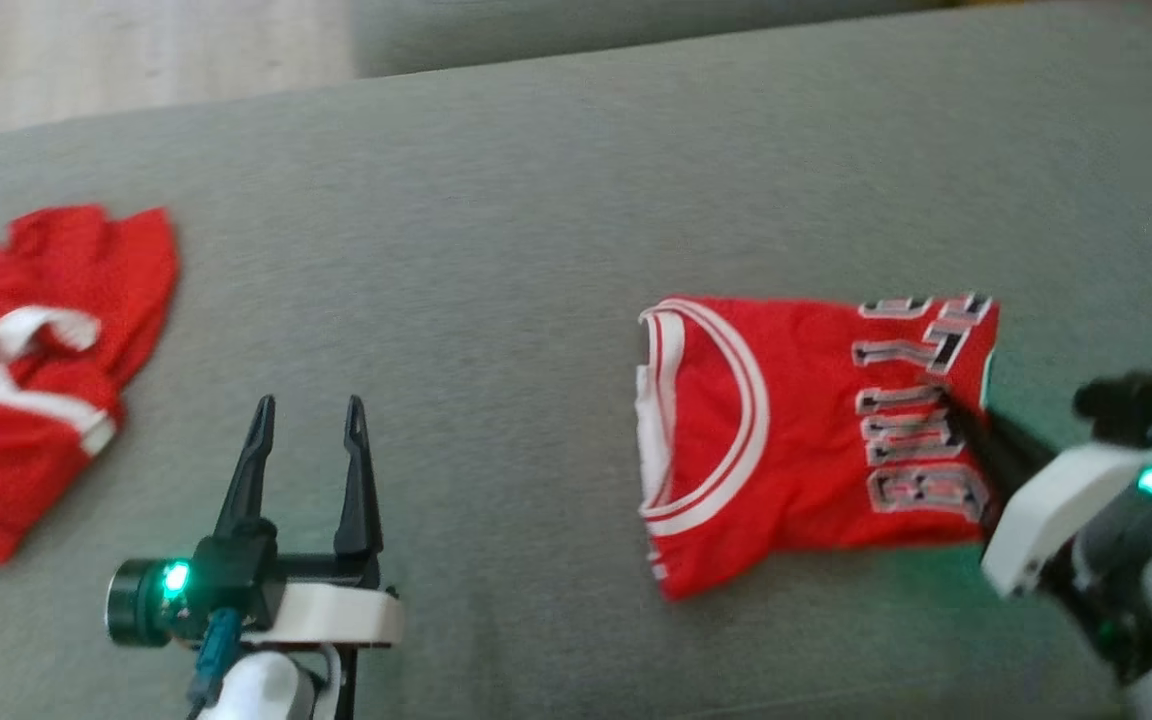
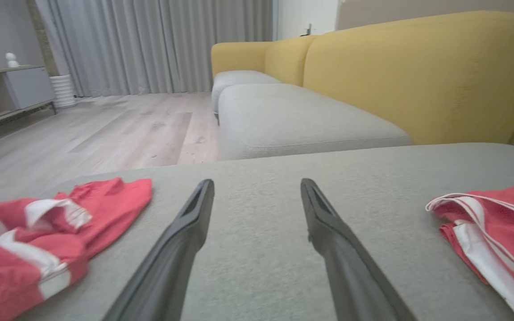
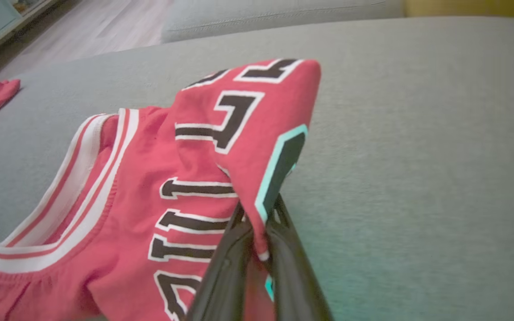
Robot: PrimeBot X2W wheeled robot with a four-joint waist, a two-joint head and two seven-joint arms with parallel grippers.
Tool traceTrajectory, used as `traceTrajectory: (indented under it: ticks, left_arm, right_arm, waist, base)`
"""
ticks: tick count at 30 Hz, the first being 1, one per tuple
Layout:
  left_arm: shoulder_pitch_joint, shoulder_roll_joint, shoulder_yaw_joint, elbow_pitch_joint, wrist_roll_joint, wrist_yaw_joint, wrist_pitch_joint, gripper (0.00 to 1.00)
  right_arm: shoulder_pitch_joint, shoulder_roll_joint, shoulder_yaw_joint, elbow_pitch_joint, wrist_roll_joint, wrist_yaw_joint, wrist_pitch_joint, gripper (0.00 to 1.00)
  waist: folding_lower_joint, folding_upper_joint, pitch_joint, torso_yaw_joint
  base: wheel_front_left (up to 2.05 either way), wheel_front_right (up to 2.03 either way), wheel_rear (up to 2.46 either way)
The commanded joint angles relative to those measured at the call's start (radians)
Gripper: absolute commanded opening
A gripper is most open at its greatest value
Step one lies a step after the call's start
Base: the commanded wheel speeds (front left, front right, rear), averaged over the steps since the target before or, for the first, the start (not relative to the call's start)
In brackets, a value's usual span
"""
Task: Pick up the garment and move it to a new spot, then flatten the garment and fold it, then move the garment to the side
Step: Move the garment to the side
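The garment, a red jersey with white trim and black lettering, lies folded on the right of the grey cushion. My right gripper is shut on its right edge. In the right wrist view the two fingers pinch a raised fold of the jersey, which stands up off the cushion above the right gripper. My left gripper hangs open over bare cushion, well left of the jersey. Its open left gripper holds nothing, and the jersey's collar lies to its right.
A second red and white garment lies crumpled at the cushion's left edge, left of my left gripper. Beyond are another grey seat, a yellow backrest and wooden floor. Bare cushion lies between the two garments.
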Motion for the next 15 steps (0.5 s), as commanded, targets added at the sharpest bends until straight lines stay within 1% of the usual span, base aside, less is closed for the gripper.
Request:
traceTrajectory:
  ticks: [1,4,7,13,15]
  left_arm:
    - [-0.049,0.005,0.036,-0.032,0.008,-0.004,-0.011,1.0]
    - [-0.077,0.001,0.02,-0.033,0.018,-0.017,-0.012,1.0]
    - [-0.113,-0.005,-0.002,-0.034,0.032,-0.03,-0.011,1.0]
    - [-0.219,-0.014,-0.047,-0.037,0.07,-0.058,-0.002,1.0]
    - [-0.251,-0.016,-0.058,-0.037,0.084,-0.06,-0.001,1.0]
  right_arm:
    - [-0.062,-0.042,0.007,-0.025,0.007,-0.001,0.003,0.0]
    - [-0.121,-0.093,-0.015,0.019,0.012,-0.001,0.001,0.0]
    - [-0.169,-0.164,-0.078,0.084,0.008,-0.001,-0.018,0.0]
    - [-0.23,-0.301,-0.292,0.243,-0.039,-0.001,-0.085,0.0]
    - [-0.254,-0.335,-0.353,0.297,-0.065,-0.001,-0.116,0.0]
  waist:
    - [0.0,0.0,0.023,-0.052]
    - [0.0,0.0,0.052,-0.069]
    - [0.0,0.0,0.092,-0.064]
    - [0.0,0.0,0.213,-0.019]
    - [0.0,0.0,0.25,-0.008]
  base:
    - [0.0,0.0,0.0]
    - [0.0,0.0,0.0]
    - [0.0,0.0,0.0]
    - [0.0,0.0,0.0]
    - [0.0,0.0,0.0]
